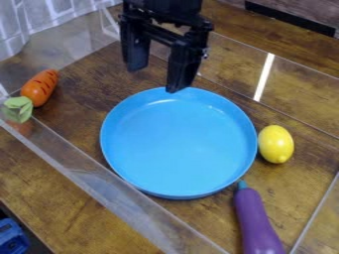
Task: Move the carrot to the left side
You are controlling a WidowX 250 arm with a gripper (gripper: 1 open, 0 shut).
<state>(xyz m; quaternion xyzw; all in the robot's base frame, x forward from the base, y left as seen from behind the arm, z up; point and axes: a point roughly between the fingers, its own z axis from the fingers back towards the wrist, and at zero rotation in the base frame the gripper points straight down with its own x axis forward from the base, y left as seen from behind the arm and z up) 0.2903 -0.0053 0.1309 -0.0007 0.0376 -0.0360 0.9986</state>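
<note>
The carrot is a stubby orange-red toy with dark grooves and a green top, lying at the far left of the wooden table. My gripper hangs above the far rim of the blue plate, well to the right of the carrot. Its two dark fingers point down and stand apart, open, with nothing between them.
A yellow lemon sits right of the plate. A purple eggplant lies at the front right. The carrot's green top lies at the left edge. Clear acrylic walls border the table.
</note>
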